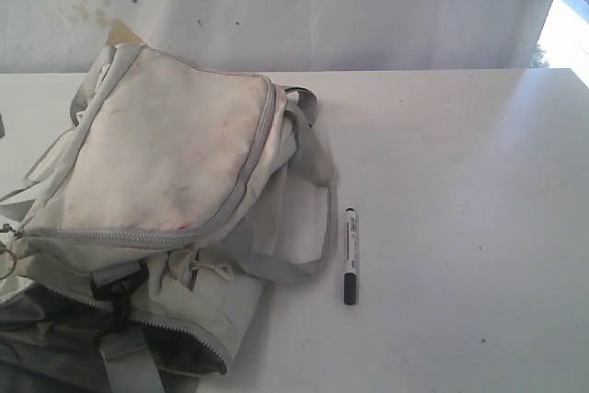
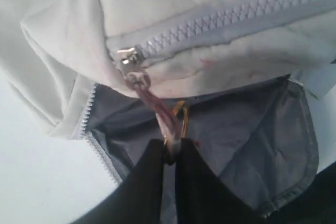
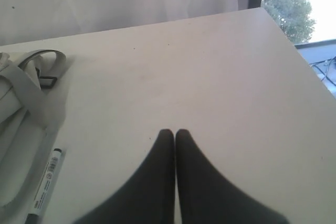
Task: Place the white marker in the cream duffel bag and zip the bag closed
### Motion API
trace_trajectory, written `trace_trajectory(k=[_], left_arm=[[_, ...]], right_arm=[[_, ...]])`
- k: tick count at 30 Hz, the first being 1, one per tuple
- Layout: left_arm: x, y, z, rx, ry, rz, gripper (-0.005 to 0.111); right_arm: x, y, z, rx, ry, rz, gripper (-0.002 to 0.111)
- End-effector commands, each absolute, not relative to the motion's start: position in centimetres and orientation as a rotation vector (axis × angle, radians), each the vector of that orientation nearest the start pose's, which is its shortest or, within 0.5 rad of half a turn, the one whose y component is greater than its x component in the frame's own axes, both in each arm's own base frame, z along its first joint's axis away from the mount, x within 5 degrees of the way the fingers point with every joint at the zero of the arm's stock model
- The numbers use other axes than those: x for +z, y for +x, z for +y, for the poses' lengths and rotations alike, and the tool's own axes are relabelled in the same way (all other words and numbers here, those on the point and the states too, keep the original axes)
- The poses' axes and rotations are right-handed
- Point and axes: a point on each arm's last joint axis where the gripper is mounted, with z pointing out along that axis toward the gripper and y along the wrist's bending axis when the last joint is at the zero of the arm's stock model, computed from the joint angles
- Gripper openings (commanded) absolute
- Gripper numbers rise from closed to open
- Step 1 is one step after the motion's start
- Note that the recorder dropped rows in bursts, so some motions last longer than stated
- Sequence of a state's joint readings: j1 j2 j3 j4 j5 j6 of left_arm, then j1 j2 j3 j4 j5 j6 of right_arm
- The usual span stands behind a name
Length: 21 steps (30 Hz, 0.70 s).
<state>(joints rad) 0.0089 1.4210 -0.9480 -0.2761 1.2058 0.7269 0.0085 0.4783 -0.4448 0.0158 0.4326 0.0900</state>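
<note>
The left gripper (image 2: 170,148) has its two black jaws pinched together on the tip of a pinkish, translucent cord-loop zipper pull (image 2: 152,100) that carries a small gold ring. The cord runs taut from the jaws up to a silver metal slider (image 2: 127,59). That slider sits at one end of a chunky grey plastic zipper (image 2: 226,22), whose teeth are meshed along the visible stretch of the soft, stained cream duffel bag (image 1: 166,154). Right below that zipper another compartment gapes open and shows dark grey lining (image 2: 236,135). In the exterior view this gripper itself cannot be made out. The right gripper (image 3: 175,134) is fully closed, its black fingertips pressed against each other with nothing between them, and it hangs over a bare stretch of the white table (image 3: 220,77), well apart from the bag. The slim white marker (image 1: 351,255), white-barrelled with a black cap, lies flat on the table just to the right of the bag in the exterior view. It is near, but not touching, the looped grey webbing strap (image 1: 317,218), and its cap points toward the near edge. Dark print runs along its barrel, also visible in the right wrist view (image 3: 46,179), but it is too small to read. No brand or label is legible on the bag.
</note>
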Motion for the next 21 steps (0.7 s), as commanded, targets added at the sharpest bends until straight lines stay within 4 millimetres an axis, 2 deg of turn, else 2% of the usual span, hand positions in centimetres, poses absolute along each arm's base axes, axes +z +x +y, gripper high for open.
trace_trajectory(k=[1,4,7,10,16,21], left_arm=[[25.8,23.8,-3.1,-0.529,0.817,2.85,0.0],[26.4,24.0,-4.4,-0.726,0.772,2.747,0.0],[26.6,24.1,-4.7,-0.76,0.79,2.712,0.0],[27.2,24.3,-5.6,-0.895,0.771,2.604,0.0],[27.7,24.5,-6.1,-0.965,0.767,2.53,0.0],[27.7,24.5,-6.1,-0.97,0.764,2.527,0.0]], right_arm=[[28.9,10.0,0.6,0.163,0.117,1.963,0.0],[29.0,10.0,1.3,0.247,0.06,1.968,0.0],[29.0,9.9,1.7,0.29,0.039,1.969,0.0],[28.8,9.8,1.8,0.297,0.034,1.99,0.0],[28.6,9.9,2.0,0.325,0.031,2.021,0.0],[28.0,11.0,3.2,0.464,-0.066,2.08,0.0]])
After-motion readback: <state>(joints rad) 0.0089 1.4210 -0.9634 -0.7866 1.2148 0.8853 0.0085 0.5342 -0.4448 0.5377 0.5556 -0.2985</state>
